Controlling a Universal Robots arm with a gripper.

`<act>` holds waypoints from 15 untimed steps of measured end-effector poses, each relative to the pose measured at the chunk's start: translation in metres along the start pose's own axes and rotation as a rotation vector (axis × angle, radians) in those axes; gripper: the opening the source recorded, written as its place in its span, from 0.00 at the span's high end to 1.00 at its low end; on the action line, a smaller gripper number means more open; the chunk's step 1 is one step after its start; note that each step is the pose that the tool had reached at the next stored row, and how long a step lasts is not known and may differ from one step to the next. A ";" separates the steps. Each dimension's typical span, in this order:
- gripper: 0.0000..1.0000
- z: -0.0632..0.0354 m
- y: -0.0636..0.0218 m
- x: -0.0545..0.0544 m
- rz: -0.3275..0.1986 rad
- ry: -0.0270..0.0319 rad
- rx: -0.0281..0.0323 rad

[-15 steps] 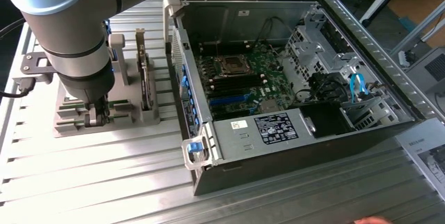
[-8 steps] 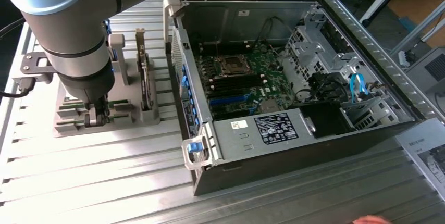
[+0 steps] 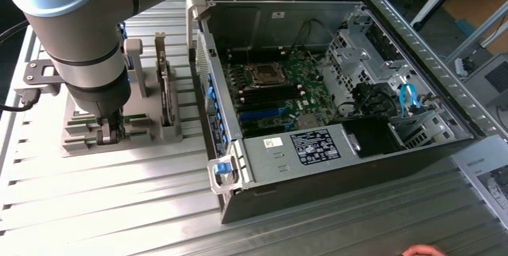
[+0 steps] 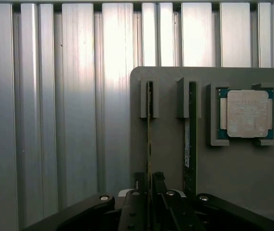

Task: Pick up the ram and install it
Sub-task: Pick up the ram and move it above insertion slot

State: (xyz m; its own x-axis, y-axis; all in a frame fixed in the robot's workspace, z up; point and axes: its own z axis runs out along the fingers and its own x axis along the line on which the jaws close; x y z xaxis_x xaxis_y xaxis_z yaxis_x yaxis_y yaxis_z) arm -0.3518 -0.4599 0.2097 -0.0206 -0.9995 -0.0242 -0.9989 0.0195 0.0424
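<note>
The ram (image 4: 149, 130) is a thin green stick standing on edge in a slot of the grey holder (image 4: 168, 144), which lies on the ribbed metal table. A second stick like it (image 4: 191, 139) stands in the neighbouring slot. My gripper (image 4: 149, 185) straddles the first stick near its middle, with one black finger (image 4: 140, 185) pressed close on each side of it. In the exterior view the gripper (image 3: 111, 136) points straight down onto the holder (image 3: 80, 144), at that view's left. The stick still rests in its slot.
A square silver processor (image 4: 249, 114) lies in a pocket of the same holder. A dark expansion card (image 3: 163, 86) stands upright between the gripper and the open computer case (image 3: 238, 166). The motherboard (image 3: 274, 98) shows inside. A hand (image 3: 425, 250) appears at the lower edge.
</note>
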 end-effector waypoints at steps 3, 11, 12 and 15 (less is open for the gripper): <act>0.88 0.0000 0.0000 0.000 0.000 -0.0001 0.0000; 0.88 0.0000 0.0000 0.000 0.000 0.0000 0.0000; 0.88 -0.0002 0.0000 0.000 0.000 0.0000 0.0000; 0.88 -0.0033 0.0002 0.000 0.000 0.0001 -0.0001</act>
State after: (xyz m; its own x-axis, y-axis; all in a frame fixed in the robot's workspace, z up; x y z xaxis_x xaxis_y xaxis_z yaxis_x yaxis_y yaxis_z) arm -0.3518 -0.4600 0.2130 -0.0207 -0.9995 -0.0241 -0.9989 0.0196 0.0425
